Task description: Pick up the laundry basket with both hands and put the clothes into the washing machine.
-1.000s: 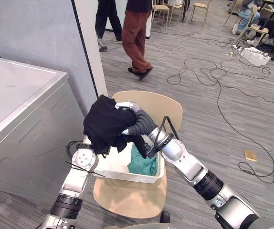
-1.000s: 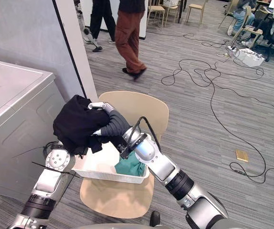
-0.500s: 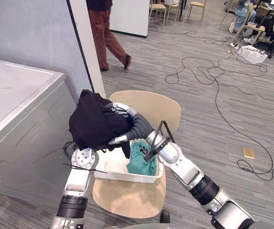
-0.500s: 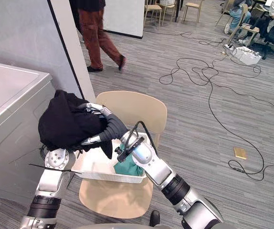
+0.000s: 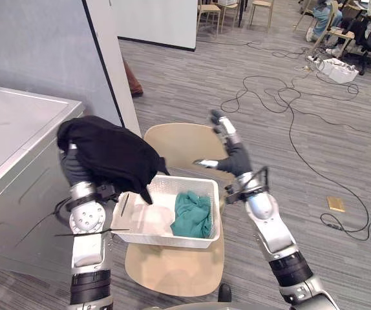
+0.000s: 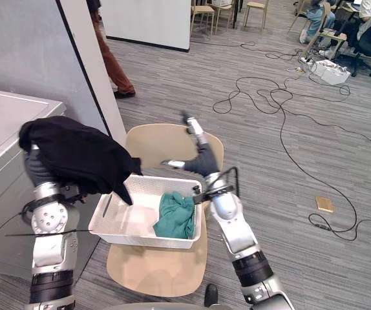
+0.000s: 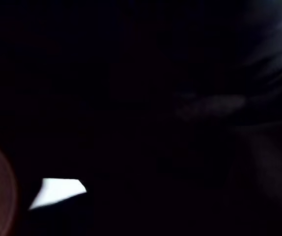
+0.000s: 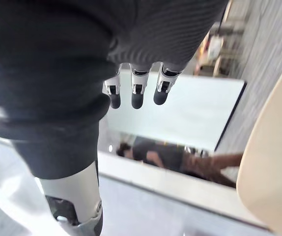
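A black garment [image 5: 111, 155] hangs draped over my raised left hand [image 5: 74, 170], beside the grey washing machine [image 5: 17, 129]. Its fingers are hidden under the cloth, and the left wrist view is dark with fabric [image 7: 141, 98]. The white laundry basket [image 5: 172, 241] sits on a beige chair [image 5: 172, 268], with a teal cloth [image 5: 192, 216] bunched in its right half. My right hand [image 5: 232, 152] is open in the air above the chair's back, to the right of the basket, holding nothing. Its straight fingers [image 8: 137, 93] show in the right wrist view.
A grey wall panel [image 5: 56, 51] stands behind the machine. A person's leg [image 5: 132, 81] shows past its edge. Black cables [image 5: 282, 97] snake over the wooden floor to the right, near a small tan block [image 5: 338, 203]. Chairs and seated people are far back.
My right hand has let go of the black garment and swung right, opening. My left arm has lifted the garment up and left toward the machine. The walking person has gone behind the wall.
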You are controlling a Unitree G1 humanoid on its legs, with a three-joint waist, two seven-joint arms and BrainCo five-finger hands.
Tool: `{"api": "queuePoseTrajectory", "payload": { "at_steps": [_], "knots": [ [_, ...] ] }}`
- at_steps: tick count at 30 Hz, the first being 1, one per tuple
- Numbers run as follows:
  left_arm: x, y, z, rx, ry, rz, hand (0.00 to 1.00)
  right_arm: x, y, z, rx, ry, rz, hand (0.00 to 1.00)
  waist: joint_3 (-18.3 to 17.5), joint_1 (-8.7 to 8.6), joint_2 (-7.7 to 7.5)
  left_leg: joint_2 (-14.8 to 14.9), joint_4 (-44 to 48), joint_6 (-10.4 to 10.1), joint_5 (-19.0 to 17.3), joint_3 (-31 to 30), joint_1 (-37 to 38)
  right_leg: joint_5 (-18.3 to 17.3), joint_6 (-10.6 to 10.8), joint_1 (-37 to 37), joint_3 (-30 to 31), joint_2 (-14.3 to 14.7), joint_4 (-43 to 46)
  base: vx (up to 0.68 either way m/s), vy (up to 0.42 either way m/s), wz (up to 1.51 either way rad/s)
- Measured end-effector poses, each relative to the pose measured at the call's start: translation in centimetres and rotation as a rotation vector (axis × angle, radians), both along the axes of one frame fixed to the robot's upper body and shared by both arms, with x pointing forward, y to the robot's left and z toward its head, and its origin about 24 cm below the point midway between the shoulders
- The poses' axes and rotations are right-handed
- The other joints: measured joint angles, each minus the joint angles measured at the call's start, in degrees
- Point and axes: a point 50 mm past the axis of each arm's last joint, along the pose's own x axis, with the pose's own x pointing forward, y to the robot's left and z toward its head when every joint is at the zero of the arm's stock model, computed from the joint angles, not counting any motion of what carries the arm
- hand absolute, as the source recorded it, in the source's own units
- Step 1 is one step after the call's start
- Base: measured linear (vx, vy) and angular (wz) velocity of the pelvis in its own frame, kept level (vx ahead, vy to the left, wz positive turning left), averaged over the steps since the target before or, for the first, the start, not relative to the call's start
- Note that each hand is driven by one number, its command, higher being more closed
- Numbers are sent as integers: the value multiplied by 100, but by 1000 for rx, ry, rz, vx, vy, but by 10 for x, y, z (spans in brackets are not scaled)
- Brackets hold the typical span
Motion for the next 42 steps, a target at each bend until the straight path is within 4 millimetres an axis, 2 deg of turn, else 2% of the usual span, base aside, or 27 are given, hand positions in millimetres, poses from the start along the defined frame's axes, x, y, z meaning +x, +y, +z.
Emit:
{"api": "queuePoseTrajectory", "payload": {
  "at_steps": [3, 5, 6, 10, 13, 18, 23, 24, 32, 35, 38, 42],
  "knots": [
    [-15, 6, -1, -23, -12, 62, 100, -7, -37, -7, 93, 28, -170, 0, -5, 1, 49, -1, -7, 1, 0, 2, 13, 0, 0, 6, 7, 2, 0, 0, 0, 0],
    [-31, 10, -9, -50, 7, 109, 100, -20, -65, -24, 179, 85, -305, 0, 2, -4, 88, -1, -17, 1, -1, 2, 56, 0, 0, 38, 13, 4, 0, -16, -1, -1],
    [-45, 12, -17, -72, 37, 144, 100, -34, -85, -41, 255, 142, -402, 0, -7, -6, 132, -2, -29, 6, -7, 3, 96, -2, 3, 71, 18, 4, -2, -35, 1, -2],
    [-72, 10, -27, -81, 86, 166, 100, -65, -113, -69, 377, 238, -541, 0, -10, -5, 236, -4, -30, 30, -59, -3, 95, -31, 37, 68, 56, 4, -8, -49, -5, -3],
    [-77, 10, -30, -77, 106, 150, 100, -72, -121, -73, 375, 245, -595, 0, 2, -11, 302, -4, -26, 28, -58, -14, 94, -69, 91, 61, 74, 10, -8, -35, -12, -3],
    [-77, 10, -31, -99, 91, 127, 100, -74, -120, -75, 370, 251, -621, 0, 17, -5, 281, 4, -21, 34, -53, -27, 87, -69, 92, 58, 72, 19, -7, 0, 0, 0],
    [-77, 9, -31, -107, 89, 128, 100, -75, -117, -77, 393, 256, -628, 0, 46, -3, 232, 0, -13, 12, -47, -58, 57, -55, 74, 59, 28, 7, -5, 17, 9, 4],
    [-79, 8, -22, -92, 49, 128, 100, -74, -117, -76, 369, 255, -644, 0, 288, 4, 61, -89, -12, 73, -97, -90, 100, -88, 123, 123, 3, -77, -4, 0, 0, 0],
    [-78, 8, -21, -93, 45, 128, 100, -72, -117, -74, 366, 246, -649, 0, 445, 7, 30, -82, -12, 72, -99, -74, -71, -99, 131, -39, -49, -87, -4, 0, 0, 0],
    [-77, 5, -22, -101, 44, 122, 100, -65, -118, -70, 370, 227, -654, 0, 549, 1, 96, -65, -1, 37, -45, -69, -225, -108, 121, -257, -121, -88, 69, 15, -10, 1],
    [-74, 2, -23, -110, 45, 112, 100, -53, -122, -75, 321, 259, -663, 0, 632, -10, 156, -29, -6, 2, 4, -54, -374, -201, 124, -531, -162, -86, 296, 30, -18, 1],
    [-60, -1, -37, -148, 97, 93, 100, -44, -127, -89, 280, 336, -701, 0, 807, -38, 270, 18, 168, 1, -3, -74, -349, -524, 132, -763, -342, -175, 1046, 34, 2, 1]
  ]
}}
